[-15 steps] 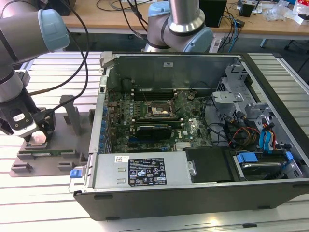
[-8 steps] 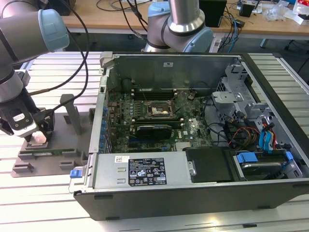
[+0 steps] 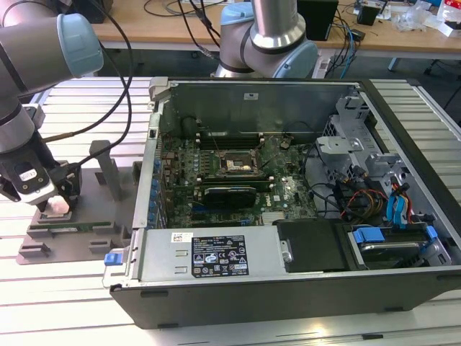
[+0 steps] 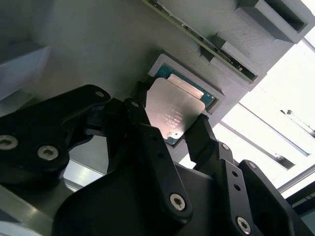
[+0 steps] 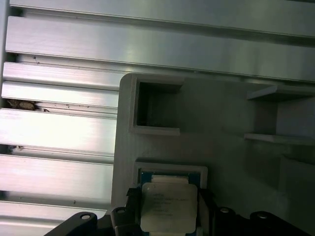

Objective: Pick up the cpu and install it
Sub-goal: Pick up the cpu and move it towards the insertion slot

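Learner: Position of the cpu point(image 4: 176, 109)?

Tutor: Recess of the grey fixture point(image 3: 72, 239). The fixture stands on the slatted aluminium tabletop point(image 3: 65, 292) at the exterior view's left, just beside the open computer case point(image 3: 288, 288). The chip lies within the recess frame, well apart from the motherboard point(image 3: 216, 198) and its dark socket point(image 3: 238, 164) inside the case.

Learner: Which way does it face, and where does its long axis run?

Tutor: Its silver metal top faces upward, toward both wrist cameras. A thin greenish edge shows around the plate. The outline is close to square, so no long axis can be told. Its sides run parallel to the recess walls, with no visible twist against them.

Learner: State of the tool point(image 4: 170, 118)?

Tutor: In the exterior view the tool point(image 3: 56, 205) hangs over the fixture, pointing down at it. In both wrist views the two black fingers point(image 4: 147, 137) stand on opposite sides of the chip, each tip against an edge. The tool thus pinches the cpu across one pair of sides, and the other pair is free. Whether the chip rests on the recess floor or sits just above it cannot be told.
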Motion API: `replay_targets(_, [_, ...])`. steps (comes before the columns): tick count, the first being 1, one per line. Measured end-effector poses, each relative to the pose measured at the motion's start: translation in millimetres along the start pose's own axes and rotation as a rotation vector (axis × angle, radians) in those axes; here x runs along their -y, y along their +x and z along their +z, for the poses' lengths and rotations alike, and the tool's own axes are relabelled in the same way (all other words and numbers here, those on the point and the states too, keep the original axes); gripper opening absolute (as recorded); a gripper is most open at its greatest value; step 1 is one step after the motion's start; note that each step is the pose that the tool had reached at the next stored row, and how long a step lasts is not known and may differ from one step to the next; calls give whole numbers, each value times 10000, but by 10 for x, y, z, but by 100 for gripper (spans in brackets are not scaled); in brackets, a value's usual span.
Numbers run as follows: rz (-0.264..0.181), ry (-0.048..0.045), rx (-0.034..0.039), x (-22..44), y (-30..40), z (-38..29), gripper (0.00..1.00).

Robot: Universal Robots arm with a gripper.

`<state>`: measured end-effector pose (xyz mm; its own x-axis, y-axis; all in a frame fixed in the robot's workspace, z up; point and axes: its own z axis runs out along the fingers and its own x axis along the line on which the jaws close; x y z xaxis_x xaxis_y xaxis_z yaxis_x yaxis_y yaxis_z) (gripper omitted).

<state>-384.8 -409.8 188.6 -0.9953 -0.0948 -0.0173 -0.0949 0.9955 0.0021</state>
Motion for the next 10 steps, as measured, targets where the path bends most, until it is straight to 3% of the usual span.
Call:
replay_targets(2, [-1, 2, -4, 0, -1, -42, 55])
replay_targets(10, [0, -10, -14, 1, -3, -40, 55])
